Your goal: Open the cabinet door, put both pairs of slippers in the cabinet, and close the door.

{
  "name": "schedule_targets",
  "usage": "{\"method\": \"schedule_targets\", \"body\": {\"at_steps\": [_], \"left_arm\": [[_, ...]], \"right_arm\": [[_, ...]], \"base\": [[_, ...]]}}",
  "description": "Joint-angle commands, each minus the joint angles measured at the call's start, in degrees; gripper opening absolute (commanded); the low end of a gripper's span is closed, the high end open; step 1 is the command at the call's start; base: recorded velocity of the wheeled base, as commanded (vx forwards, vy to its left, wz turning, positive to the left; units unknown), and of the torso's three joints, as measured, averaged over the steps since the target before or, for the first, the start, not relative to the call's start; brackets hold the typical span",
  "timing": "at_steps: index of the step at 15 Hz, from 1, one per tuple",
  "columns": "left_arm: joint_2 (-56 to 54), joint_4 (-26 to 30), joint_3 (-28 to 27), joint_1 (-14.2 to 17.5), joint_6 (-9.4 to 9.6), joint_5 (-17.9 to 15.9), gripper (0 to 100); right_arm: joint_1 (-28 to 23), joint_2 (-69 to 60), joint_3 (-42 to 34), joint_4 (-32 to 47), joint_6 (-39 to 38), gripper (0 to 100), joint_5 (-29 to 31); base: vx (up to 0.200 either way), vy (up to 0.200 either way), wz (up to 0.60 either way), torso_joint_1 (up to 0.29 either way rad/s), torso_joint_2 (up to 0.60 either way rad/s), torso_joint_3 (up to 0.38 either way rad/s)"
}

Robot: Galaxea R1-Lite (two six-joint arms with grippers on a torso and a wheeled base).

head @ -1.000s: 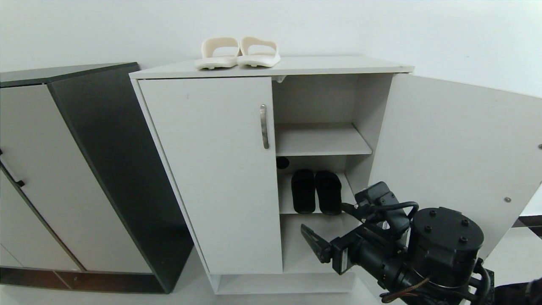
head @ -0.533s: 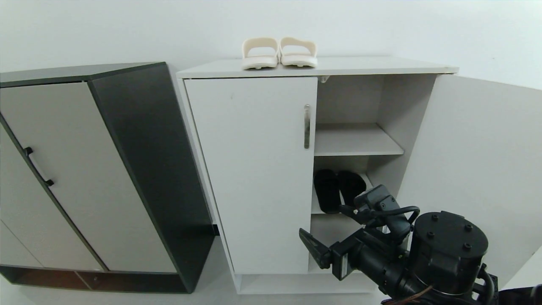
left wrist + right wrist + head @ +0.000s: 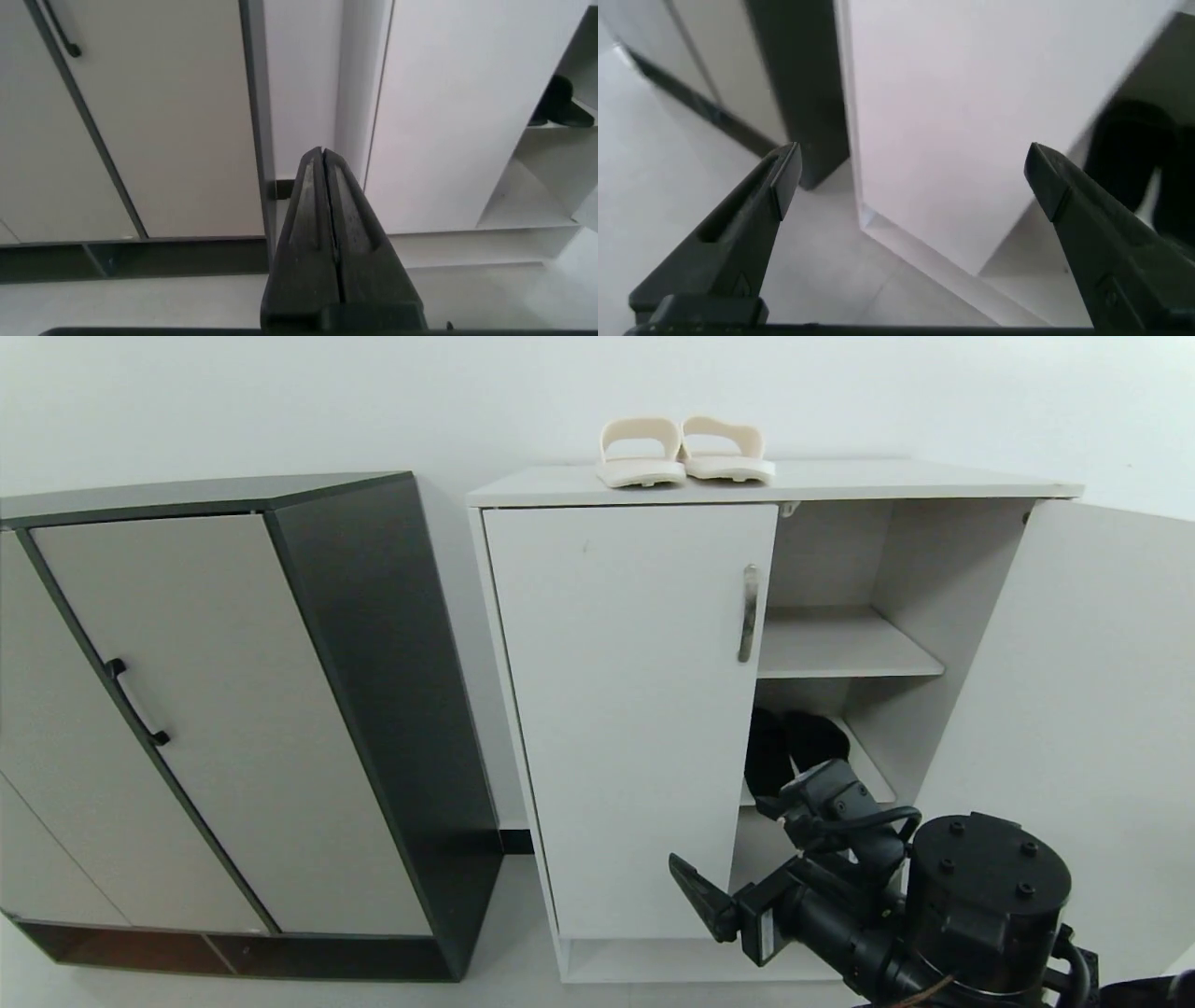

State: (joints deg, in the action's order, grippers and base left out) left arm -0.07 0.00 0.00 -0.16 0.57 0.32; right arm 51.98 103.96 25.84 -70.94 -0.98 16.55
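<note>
Right gripper (image 3: 912,159) spread, left gripper (image 3: 323,177) pressed together: raise your right to the beige slippers (image 3: 689,455) atop the cabinet (image 3: 887,481); pinch the pair together.

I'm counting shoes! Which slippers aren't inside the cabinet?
The cream pair, sitting on the cabinet's top; the black pair lies inside on a shelf.

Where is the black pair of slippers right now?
In the head view, the black slippers sit on the lower shelf in the white cabinet's open right half, just beside the closed left door's edge.
</note>
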Motion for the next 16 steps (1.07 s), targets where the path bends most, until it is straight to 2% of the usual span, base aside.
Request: {"method": "schedule_targets", "body": {"at_steps": [1, 10, 14, 16], "left_arm": [[0.07, 0.00, 0.00, -0.02, -0.05, 0.03, 0], [0.07, 0.00, 0.00, -0.02, 0.04, 0.74, 0], [0.07, 0.00, 0.00, -0.02, 0.04, 0.74, 0], [0.07, 0.00, 0.00, -0.02, -0.05, 0.74, 0]], "right_arm": [[-0.48, 0.54, -0.71, -0.08, 0.18, 100, -0.47], [-1.71, 5.37, -1.94, -7.46, 2.12, 100, -0.21], [-1.71, 5.37, -1.94, -7.46, 2.12, 100, -0.21], [-1.71, 5.37, -1.94, -7.46, 2.12, 100, -0.30]], "base": [[0.000, 0.000, 0.00, 0.000, 0.00, 0.000], [0.000, 0.000, 0.00, 0.002, -0.01, -0.004], [0.000, 0.000, 0.00, 0.033, -0.22, -0.300], [0.000, 0.000, 0.00, 0.051, -0.58, -0.354]]}}
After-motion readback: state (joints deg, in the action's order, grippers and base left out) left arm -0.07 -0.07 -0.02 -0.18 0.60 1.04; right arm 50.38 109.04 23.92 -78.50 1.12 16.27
